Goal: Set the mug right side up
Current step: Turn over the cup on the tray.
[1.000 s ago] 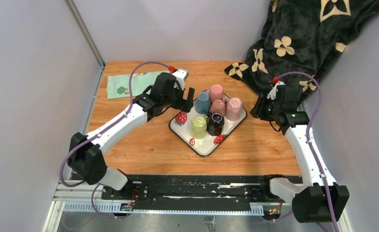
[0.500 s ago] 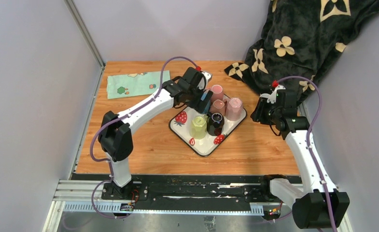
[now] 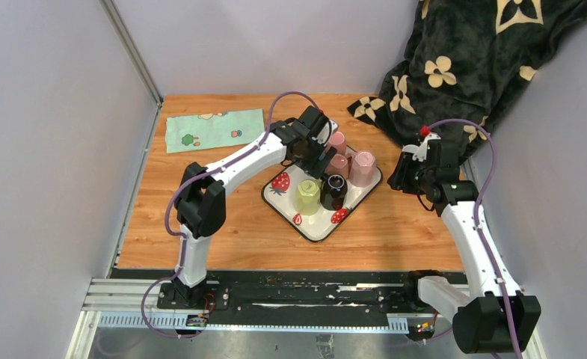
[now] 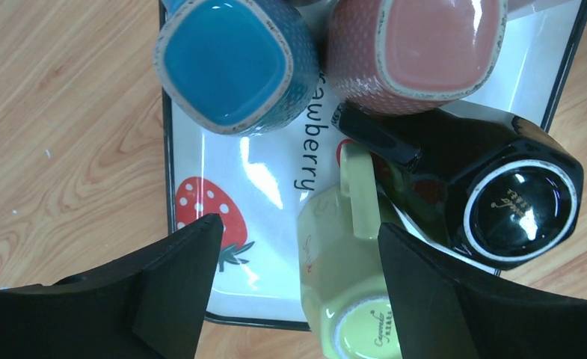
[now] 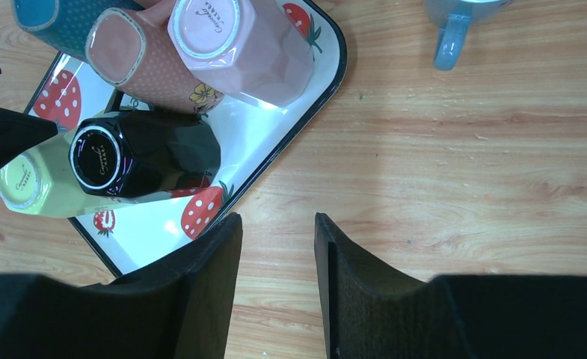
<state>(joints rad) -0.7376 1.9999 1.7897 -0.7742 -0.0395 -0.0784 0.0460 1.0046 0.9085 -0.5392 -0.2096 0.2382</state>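
Flanked by a green cloth (image 3: pixel 214 129) and flowered blanket (image 3: pixel 462 67), a strawberry tray (image 4: pixel 223 161) holds a black mug (image 4: pixel 499 194) and yellow-green mug (image 4: pixel 342 292) base-up among others, while the left gripper (image 4: pixel 297 228) and right gripper (image 5: pixel 277 221) both gape empty.

1. The left arm (image 3: pixel 238 161) swung in from the left side of the table, and its elbow came from the far left edge to nearer the middle.
2. The left gripper (image 3: pixel 321 155) travelled from beside the tray (image 3: pixel 318 226) to above the mugs, jaws spread wide and pointing down.
3. The blue mug (image 4: pixel 230 63) went out of sight in the top view, covered by that gripper.
4. The right gripper (image 5: pixel 275 218) shifted a little, toward the front of the table.
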